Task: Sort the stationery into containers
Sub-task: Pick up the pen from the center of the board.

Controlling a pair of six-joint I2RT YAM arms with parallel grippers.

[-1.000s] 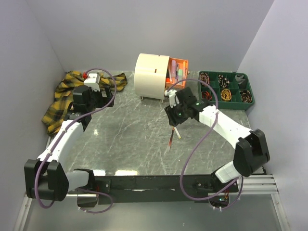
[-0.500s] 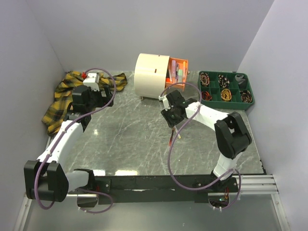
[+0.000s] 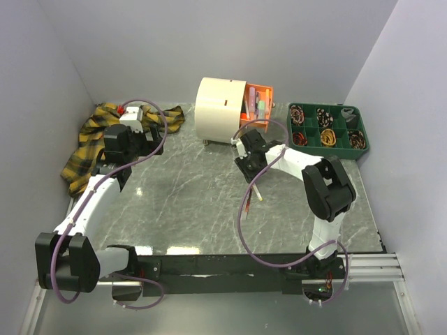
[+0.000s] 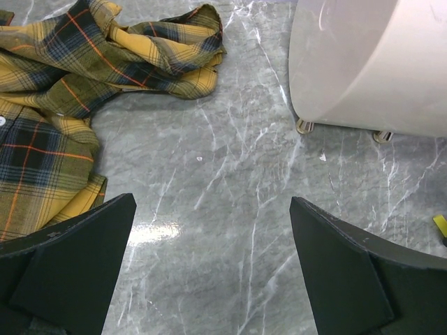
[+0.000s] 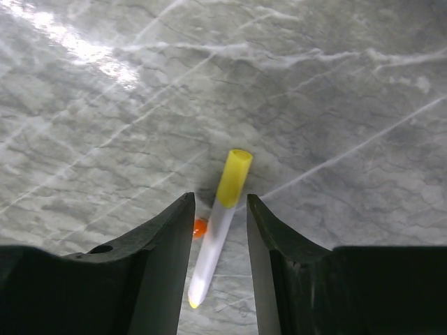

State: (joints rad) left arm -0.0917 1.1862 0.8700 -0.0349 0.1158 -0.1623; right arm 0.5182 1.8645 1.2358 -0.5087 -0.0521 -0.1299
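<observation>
Right end effector (image 5: 219,209) narrow around yellow pen (image 5: 218,225), contact unclear; orange tip only in wrist view. Left end effector (image 4: 213,269) wide.

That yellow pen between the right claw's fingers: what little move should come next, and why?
Probably close the right gripper on the yellow pen. Its open fingers straddle the pen, which lies on the table with a small gap on each side, so a squeeze should catch it before lifting.
</observation>
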